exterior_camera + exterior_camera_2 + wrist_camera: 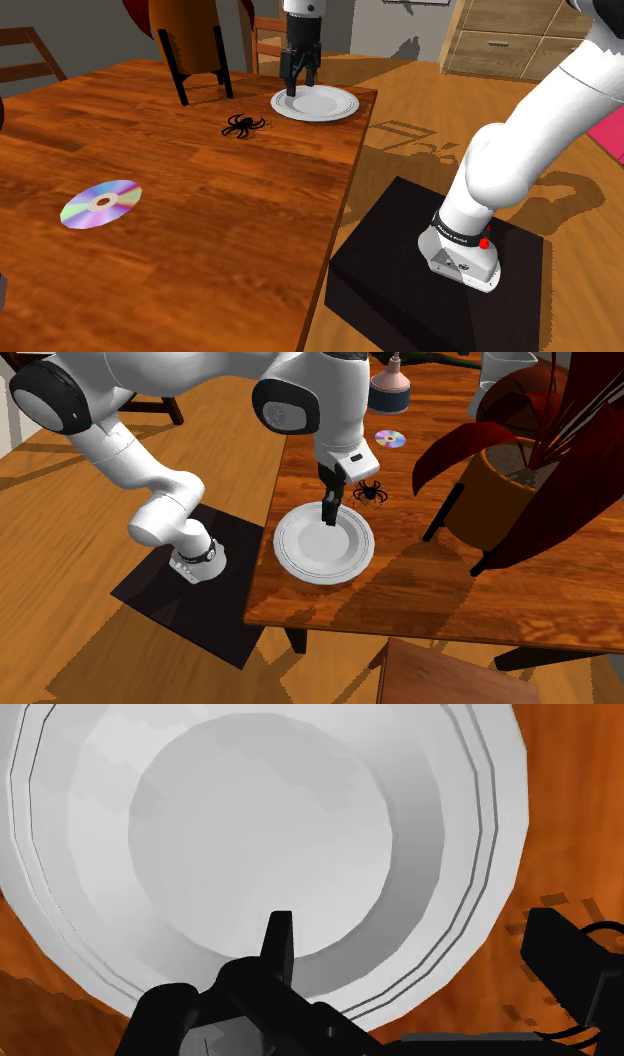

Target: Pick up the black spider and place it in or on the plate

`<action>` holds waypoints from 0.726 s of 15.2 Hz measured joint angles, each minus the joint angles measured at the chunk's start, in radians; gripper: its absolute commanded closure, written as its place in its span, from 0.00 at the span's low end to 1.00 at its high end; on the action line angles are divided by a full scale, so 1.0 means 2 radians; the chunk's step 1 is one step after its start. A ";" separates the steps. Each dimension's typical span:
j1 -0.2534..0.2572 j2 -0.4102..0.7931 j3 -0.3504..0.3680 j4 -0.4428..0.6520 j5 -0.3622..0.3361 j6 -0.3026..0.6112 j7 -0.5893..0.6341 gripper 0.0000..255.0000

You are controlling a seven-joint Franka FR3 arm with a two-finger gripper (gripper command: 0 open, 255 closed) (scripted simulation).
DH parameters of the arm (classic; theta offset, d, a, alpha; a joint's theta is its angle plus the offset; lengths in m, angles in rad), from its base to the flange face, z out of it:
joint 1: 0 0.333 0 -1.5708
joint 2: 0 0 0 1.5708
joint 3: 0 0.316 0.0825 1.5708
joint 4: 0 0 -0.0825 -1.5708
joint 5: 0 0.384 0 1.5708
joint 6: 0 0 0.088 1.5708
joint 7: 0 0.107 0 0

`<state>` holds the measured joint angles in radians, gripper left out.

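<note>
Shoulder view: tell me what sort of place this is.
Probably a dining room in a house: a wooden table with chairs drawn up to it, a white plate set on it, and a drawer cabinet on the wooden floor behind.

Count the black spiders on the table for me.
1. The black spider lies on the table just beside the white plate, on the side towards the shiny disc. Others could be hidden behind the potted plant.
</note>
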<state>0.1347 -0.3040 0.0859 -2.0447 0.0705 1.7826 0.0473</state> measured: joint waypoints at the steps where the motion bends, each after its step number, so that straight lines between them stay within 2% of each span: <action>1: 0.004 0.014 0.004 0.015 0.001 0.000 -0.001 0.00; 8: 0.031 0.115 0.035 0.139 -0.001 -0.009 -0.005 0.00; 11: 0.035 0.132 0.040 0.155 -0.003 -0.006 -0.007 0.00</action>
<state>0.2053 -0.0401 0.1663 -1.7342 0.0651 1.7710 0.0336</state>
